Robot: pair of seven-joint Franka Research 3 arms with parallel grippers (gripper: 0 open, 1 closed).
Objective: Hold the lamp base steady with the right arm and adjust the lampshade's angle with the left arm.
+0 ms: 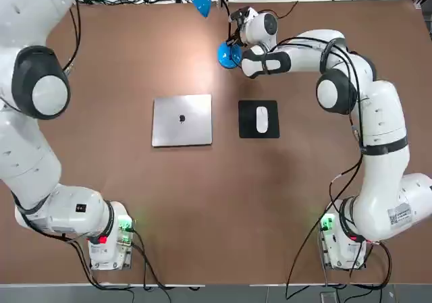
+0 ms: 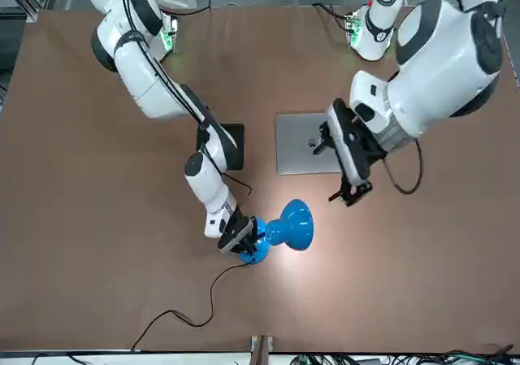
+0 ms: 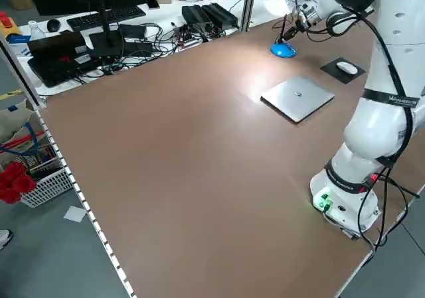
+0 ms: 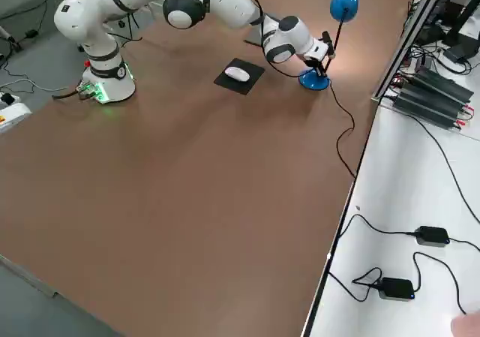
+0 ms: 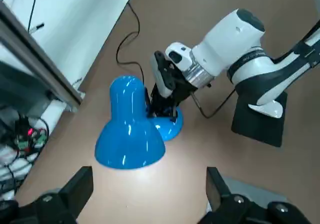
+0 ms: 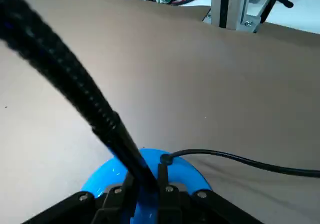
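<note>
The lamp base (image 1: 227, 54), a glossy bright-blue disc, sits at the table's (image 1: 135, 202) far edge. The right gripper (image 2: 241, 239) pinches its thin black neck (image 6: 85, 109). Above, the blue cone lampshade (image 5: 129, 129) tilts. The left gripper (image 2: 348, 163) hovers nearby, its 2 fingers spread.

Bright-blue lampshade (image 5: 129, 129) and lamp base (image 6: 145, 184) are gleaming; black neck (image 6: 75, 92); white mouse (image 1: 261, 119) is lying on black pad (image 1: 270, 107); silver laptop (image 1: 181, 119).
</note>
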